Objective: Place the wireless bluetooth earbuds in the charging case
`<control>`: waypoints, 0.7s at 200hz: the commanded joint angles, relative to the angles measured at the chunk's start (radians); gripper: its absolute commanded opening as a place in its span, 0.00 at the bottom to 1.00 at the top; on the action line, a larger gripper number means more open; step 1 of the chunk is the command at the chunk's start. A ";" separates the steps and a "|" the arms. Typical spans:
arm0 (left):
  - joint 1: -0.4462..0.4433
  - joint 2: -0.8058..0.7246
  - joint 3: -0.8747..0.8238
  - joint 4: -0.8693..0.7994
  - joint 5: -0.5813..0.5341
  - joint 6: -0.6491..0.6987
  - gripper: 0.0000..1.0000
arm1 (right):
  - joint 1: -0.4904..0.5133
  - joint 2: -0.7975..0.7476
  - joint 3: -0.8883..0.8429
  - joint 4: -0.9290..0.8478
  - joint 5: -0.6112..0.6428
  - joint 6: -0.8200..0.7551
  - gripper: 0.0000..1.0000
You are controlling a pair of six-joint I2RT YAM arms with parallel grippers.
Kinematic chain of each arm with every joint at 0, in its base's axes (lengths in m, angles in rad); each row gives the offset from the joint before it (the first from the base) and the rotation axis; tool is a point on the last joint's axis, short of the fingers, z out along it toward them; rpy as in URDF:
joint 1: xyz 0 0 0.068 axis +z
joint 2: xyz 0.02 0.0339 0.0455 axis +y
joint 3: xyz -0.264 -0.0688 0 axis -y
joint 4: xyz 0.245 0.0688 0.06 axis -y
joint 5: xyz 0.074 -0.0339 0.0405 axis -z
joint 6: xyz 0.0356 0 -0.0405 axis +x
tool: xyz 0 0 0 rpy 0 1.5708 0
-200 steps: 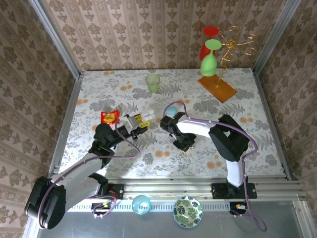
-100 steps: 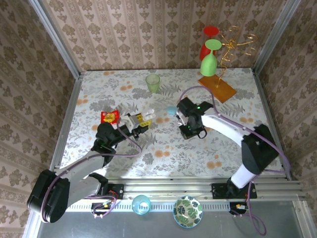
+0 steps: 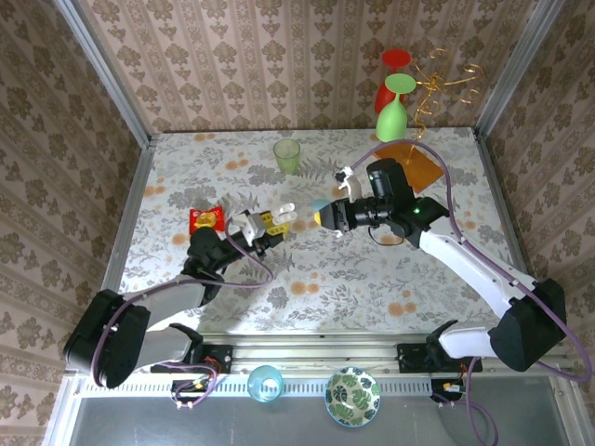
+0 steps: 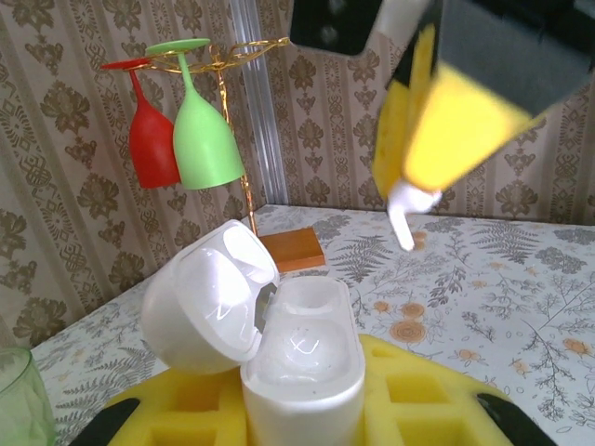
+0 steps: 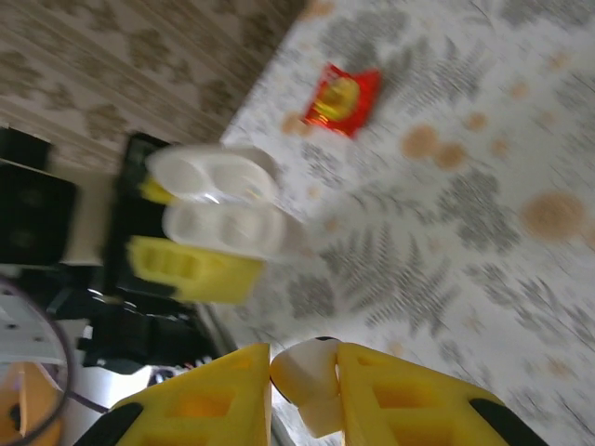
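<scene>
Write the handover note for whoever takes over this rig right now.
Left gripper: shut on the charging case, lid open, wells look empty.
Right gripper: shut on one earbud, hovering beside the case, apart from it.
Done: case open and held up, earbud gripped.
Left: seat the earbud in a well; none is in yet.

Wht earbud [image 5: 310,383] midair; case [image 4: 299,367] open, upright.
</scene>
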 commanded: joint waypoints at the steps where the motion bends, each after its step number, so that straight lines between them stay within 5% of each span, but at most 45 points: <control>1: -0.009 0.010 0.030 0.088 0.023 -0.030 0.08 | 0.011 -0.016 0.010 0.163 -0.111 0.062 0.23; 140: -0.047 0.076 0.064 0.143 0.023 -0.065 0.08 | 0.157 0.140 0.164 0.100 0.003 -0.058 0.21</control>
